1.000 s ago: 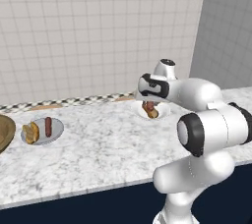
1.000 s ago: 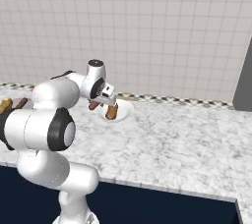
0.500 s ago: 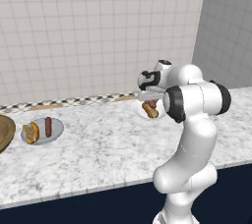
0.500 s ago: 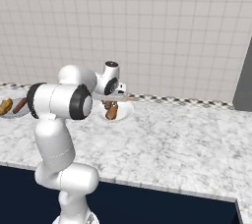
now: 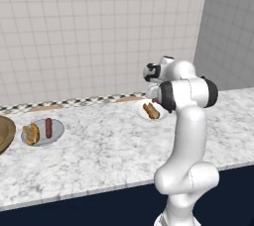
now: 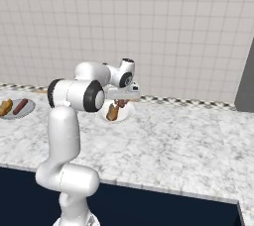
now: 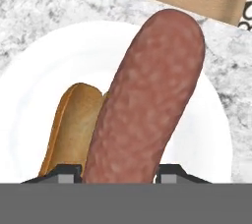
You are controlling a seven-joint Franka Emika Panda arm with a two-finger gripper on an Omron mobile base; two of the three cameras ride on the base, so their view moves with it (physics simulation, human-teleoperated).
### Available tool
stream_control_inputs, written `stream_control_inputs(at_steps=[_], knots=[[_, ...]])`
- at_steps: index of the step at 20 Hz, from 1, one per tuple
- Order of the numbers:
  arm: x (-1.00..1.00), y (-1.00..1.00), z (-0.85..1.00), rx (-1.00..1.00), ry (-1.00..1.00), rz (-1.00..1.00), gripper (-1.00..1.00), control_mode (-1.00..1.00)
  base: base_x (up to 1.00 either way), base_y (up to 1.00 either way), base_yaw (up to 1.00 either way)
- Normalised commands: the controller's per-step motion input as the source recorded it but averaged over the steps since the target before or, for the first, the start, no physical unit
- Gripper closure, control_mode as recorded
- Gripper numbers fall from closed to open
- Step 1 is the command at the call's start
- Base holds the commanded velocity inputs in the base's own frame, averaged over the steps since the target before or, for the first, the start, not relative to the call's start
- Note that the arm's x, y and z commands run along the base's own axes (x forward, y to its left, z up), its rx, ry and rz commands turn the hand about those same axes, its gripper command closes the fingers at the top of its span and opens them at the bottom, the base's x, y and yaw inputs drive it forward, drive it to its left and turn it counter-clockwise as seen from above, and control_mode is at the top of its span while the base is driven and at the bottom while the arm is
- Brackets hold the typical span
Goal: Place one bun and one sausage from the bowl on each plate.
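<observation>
The bowl (image 5: 4, 133) shows as a brown curve at the far left edge of our left base view, on the marble counter (image 5: 104, 150). Just to its right we see the pale grey plate (image 5: 43, 132), already carrying a bun (image 5: 31, 133) and a sausage (image 5: 48, 127) side by side (the bun on the bowl's side). Further right, near the back wall, the white plate (image 5: 140, 110) holds the second bun (image 5: 150, 111). Over that plate we find the gripper (image 7: 118, 171), its jaws clamped on the second sausage (image 7: 147, 95); in the hand view this sausage hangs above the white plate, partly overlapping the bun that lies on it.
</observation>
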Motion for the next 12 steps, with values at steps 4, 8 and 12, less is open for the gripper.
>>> stream_control_inputs(at_steps=[4,8,12], knots=[[0.06,-0.23,-0.29,0.00,0.03,0.06,1.00,-1.00,0.00,0.00,0.00],[-0.10,0.00,-0.35,-0.01,0.00,0.00,1.00,-1.00,0.00,0.00,0.00],[-0.38,0.01,-0.31,-0.01,-0.03,0.00,1.00,-1.00,0.00,0.00,0.00]])
